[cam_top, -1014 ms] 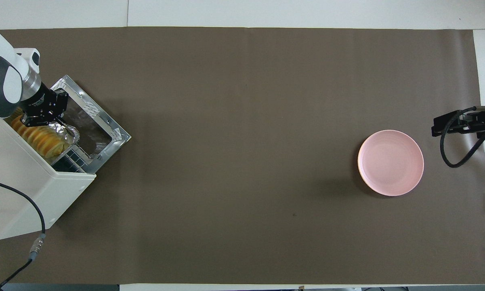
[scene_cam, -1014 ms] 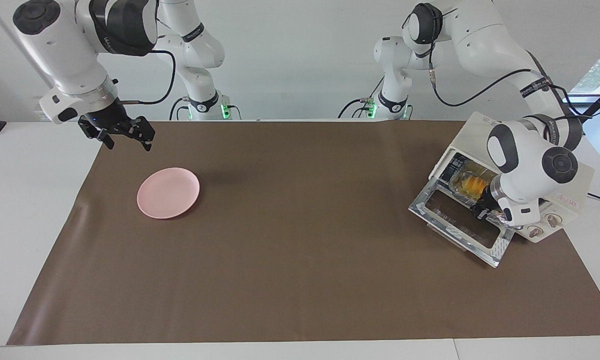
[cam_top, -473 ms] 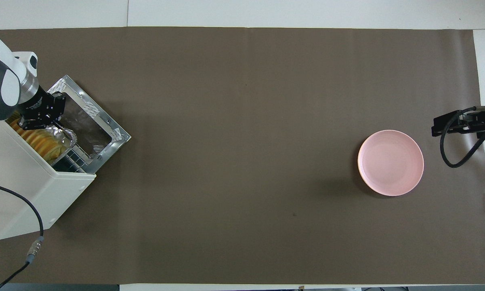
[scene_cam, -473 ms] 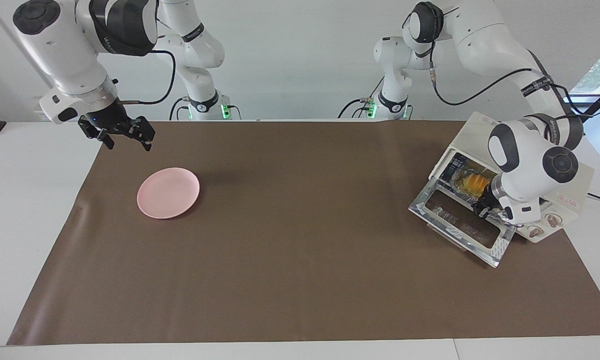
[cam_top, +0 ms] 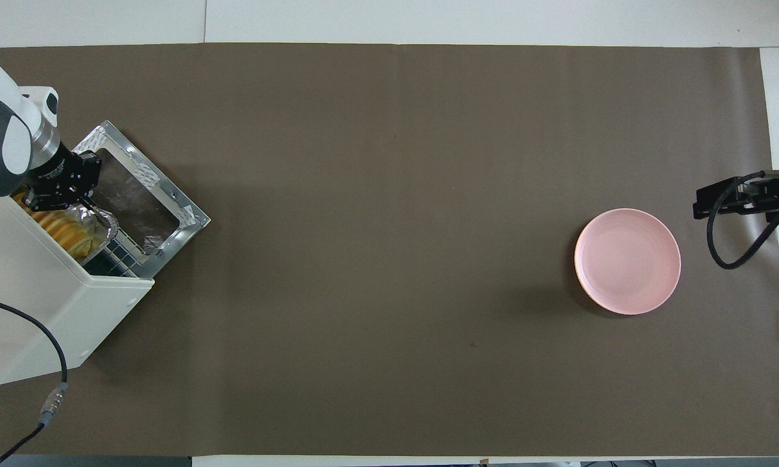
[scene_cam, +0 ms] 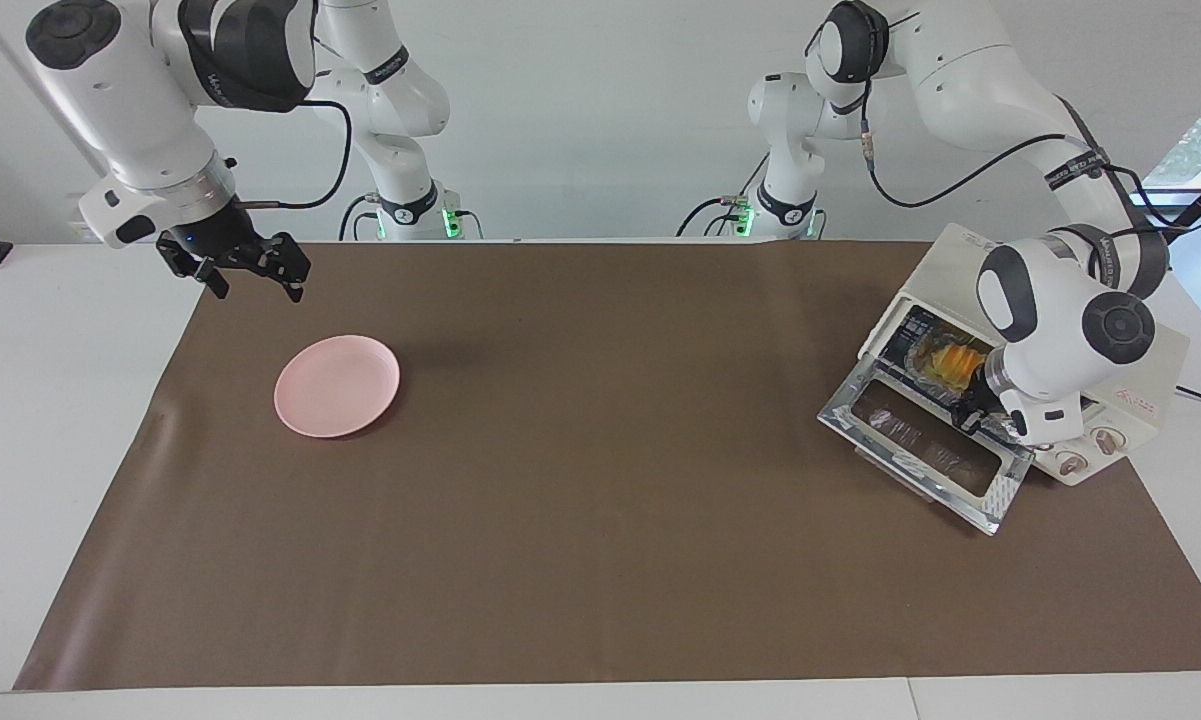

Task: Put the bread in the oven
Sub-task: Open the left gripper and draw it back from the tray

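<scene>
The cream-white oven (scene_cam: 1145,365) stands at the left arm's end of the table, its glass door (scene_cam: 920,450) folded down open. Inside, the golden ridged bread (scene_cam: 948,360) lies in a crinkled foil tray (cam_top: 106,224), mostly under the oven's roof (cam_top: 32,305) in the overhead view. My left gripper (scene_cam: 972,408) is at the oven's mouth over the door, shut on the tray's rim. My right gripper (scene_cam: 257,290) hangs open and empty over the brown mat's edge, at the right arm's end.
A round pink plate (scene_cam: 337,385) lies empty on the brown mat (scene_cam: 600,560) near the right gripper. The left arm's black cable (cam_top: 52,363) trails off the table's near edge.
The left gripper has moved toward the oven, and the foil tray with the bread has slid deeper inside. The right arm has not moved.
</scene>
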Controlling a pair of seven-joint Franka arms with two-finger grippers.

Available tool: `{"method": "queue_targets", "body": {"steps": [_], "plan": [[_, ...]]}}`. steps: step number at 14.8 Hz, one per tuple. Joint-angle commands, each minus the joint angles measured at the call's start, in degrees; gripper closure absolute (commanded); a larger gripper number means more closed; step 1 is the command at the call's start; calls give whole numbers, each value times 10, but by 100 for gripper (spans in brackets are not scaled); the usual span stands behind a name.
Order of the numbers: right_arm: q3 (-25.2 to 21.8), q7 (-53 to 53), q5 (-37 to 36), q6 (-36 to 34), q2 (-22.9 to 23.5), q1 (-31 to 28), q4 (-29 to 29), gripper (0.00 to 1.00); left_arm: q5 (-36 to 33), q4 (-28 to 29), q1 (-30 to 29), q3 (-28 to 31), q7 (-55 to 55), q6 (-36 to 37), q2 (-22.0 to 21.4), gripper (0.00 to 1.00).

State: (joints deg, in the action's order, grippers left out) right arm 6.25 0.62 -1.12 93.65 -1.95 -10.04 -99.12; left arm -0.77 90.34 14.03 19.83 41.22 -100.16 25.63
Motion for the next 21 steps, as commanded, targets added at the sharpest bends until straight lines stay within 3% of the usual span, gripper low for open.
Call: {"method": "queue_targets", "body": {"steps": [1, 5, 6, 8, 10, 21], "plan": [[6, 3, 9, -10, -1, -8, 4, 0, -11, 40, 5, 2, -7, -26, -28, 100], [6, 3, 9, -10, -1, -8, 4, 0, -11, 46, 5, 2, -22, -31, -30, 100], [6, 3, 9, -10, -1, -8, 4, 0, -11, 46, 6, 2, -26, -31, -30, 90], [6, 3, 9, -10, -1, -8, 4, 0, -11, 44, 8, 2, -26, -32, -30, 65], [6, 3, 9, -10, -1, -7, 4, 0, -12, 43, 11, 3, -25, -33, -30, 0], [6, 3, 9, -10, -1, -8, 4, 0, -31, 29, 30, 3, -26, -31, -29, 0]]}}
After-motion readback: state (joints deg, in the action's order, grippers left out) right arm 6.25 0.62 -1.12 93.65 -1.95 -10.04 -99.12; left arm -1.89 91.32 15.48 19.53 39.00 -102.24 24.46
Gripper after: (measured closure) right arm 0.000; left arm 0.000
